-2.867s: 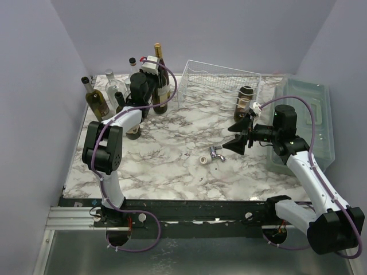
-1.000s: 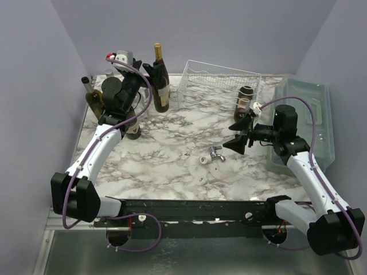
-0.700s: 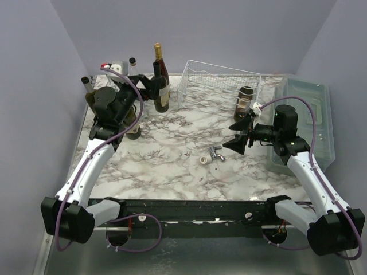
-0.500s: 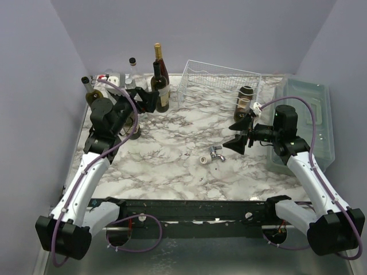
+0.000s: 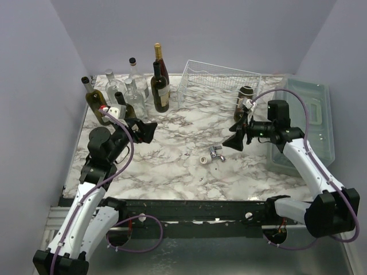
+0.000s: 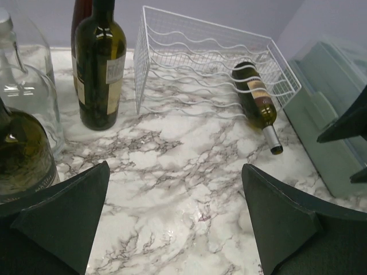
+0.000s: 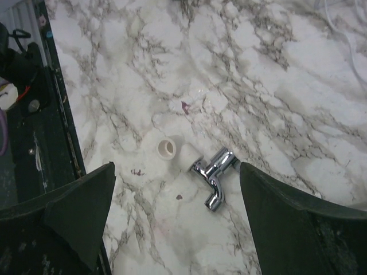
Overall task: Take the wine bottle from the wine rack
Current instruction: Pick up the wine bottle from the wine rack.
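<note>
Right pincer (image 5: 235, 136): jaws spread wide and empty, hanging above a chrome tap (image 7: 215, 172) and white fitting (image 7: 167, 148), near the wine bottle (image 5: 245, 97) but not aimed at it. The bottle lies on its side in the right-end cradle of the wine rack (image 5: 218, 77), neck poking out the front toward me; I judge the neck the easiest place to pinch. My left pincer (image 6: 175, 169) is equally spread and empty, well apart. The plastic bin (image 5: 307, 114) crowds the bottle's right, and the standing bottles (image 5: 160, 86) sit beside the rack's left end.
</note>
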Controlling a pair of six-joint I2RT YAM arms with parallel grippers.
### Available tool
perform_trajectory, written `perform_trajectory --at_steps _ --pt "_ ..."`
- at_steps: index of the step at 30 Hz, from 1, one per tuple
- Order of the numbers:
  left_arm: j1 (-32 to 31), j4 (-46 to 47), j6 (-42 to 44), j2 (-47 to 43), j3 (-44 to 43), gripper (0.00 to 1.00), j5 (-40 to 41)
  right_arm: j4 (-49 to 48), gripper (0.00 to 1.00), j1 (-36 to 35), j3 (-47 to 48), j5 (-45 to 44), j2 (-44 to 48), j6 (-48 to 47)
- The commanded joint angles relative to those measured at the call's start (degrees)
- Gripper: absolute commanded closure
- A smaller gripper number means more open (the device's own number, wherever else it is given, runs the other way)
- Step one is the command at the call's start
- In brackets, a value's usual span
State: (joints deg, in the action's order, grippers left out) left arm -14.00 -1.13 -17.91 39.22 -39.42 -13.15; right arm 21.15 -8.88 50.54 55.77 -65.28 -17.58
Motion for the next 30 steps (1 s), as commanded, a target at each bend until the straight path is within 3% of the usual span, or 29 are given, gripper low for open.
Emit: perform_trajectory --at_steps 1,14,30 --pt "-0.1 -1.3 3.0 -2.0 2.2 0.01 -5.7 11.7 0.08 0.4 5.7 -3.0 -4.7 -5.7" --pt "-0.2 -1.7 3.9 -3.7 3.6 0.01 -6.6 2.8 0.12 0.3 6.5 -27.8 -7.7 7.7" --pt "-0.2 -1.8 4.3 -2.6 3.6 0.01 -6.8 -13.9 0.16 -3.3 0.6 -57.7 -12.0 30.1"
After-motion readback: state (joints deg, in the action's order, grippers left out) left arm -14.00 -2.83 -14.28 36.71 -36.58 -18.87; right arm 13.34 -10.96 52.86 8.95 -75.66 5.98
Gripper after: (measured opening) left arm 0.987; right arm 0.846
